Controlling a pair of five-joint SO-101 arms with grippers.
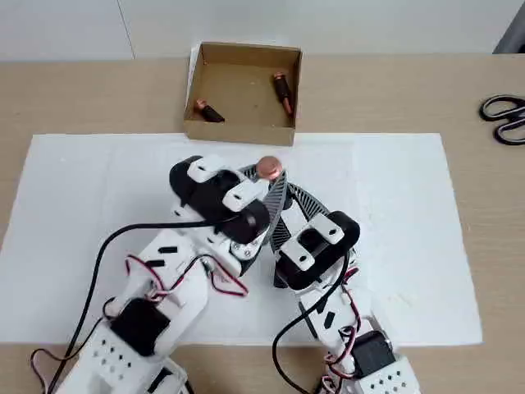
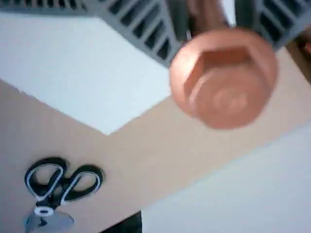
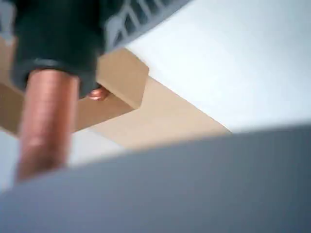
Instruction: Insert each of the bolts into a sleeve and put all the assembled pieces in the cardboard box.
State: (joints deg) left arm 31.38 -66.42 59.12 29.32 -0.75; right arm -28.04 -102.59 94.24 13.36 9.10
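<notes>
Left gripper (image 2: pixel 205 14): fingers pinch bolt (image 2: pixel 223 77) just behind its head. Right gripper (image 1: pixel 285 205): fingers clamp black sleeve (image 3: pixel 56 36), with the bolt shank sticking out of it. Both arms reach forward and angle inward, tips meeting over paper (image 1: pixel 410 205), near box (image 1: pixel 238 131). Two assembled pieces (image 1: pixel 209 112) lie in the box.
</notes>
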